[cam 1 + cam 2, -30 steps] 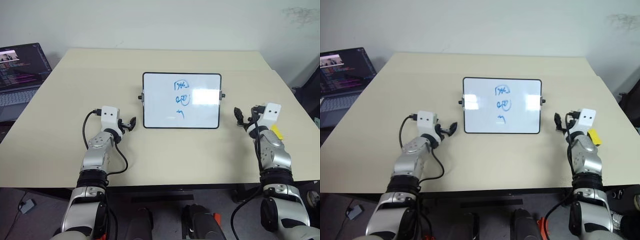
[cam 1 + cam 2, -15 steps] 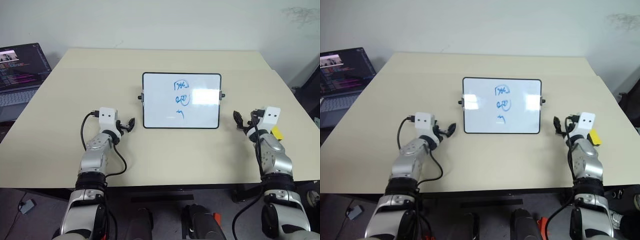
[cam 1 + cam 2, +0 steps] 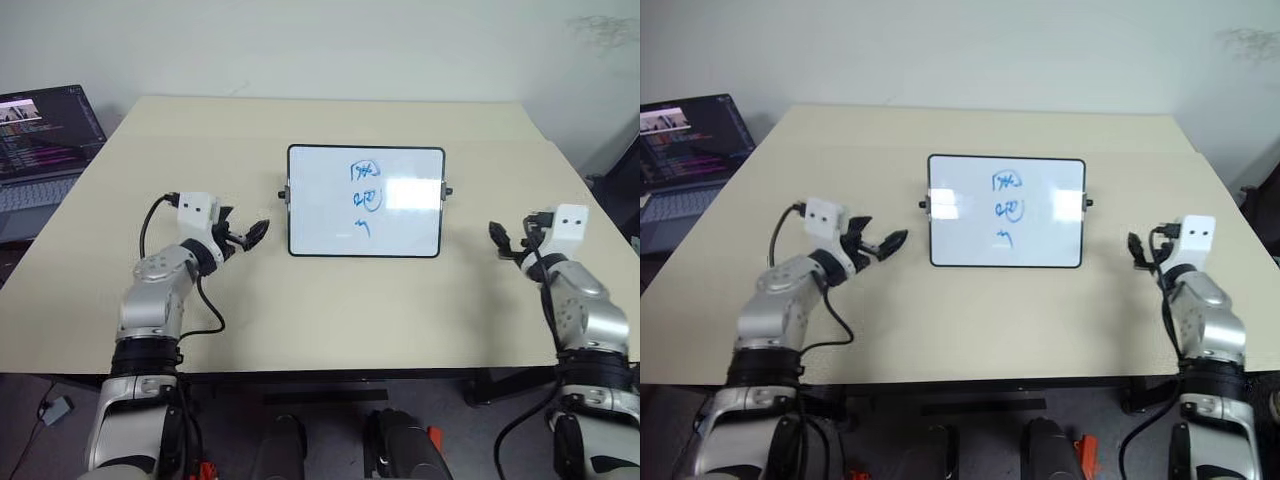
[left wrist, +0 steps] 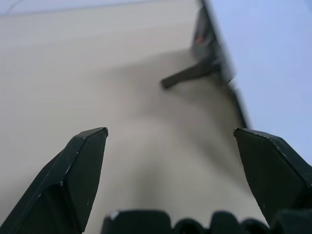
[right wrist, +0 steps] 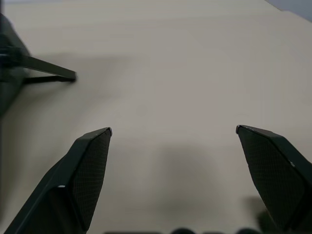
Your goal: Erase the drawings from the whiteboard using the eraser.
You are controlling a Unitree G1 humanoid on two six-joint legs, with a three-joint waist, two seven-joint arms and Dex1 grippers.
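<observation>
With both sets of fingers (image 3: 243, 236) (image 3: 505, 240) wide open and empty, no eraser means the drawings (image 3: 365, 198) stay on the whiteboard (image 3: 320, 215).

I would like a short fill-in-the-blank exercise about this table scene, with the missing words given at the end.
1. The drawings on the whiteboard are ____ in colour.
2. The drawings number ____ and stand in a column.
3. The left gripper and the right gripper both have ____ jaws that hold nothing.
4. At the table's left edge stands a ____ with a lit screen.

Missing words: blue; three; open; laptop
</observation>
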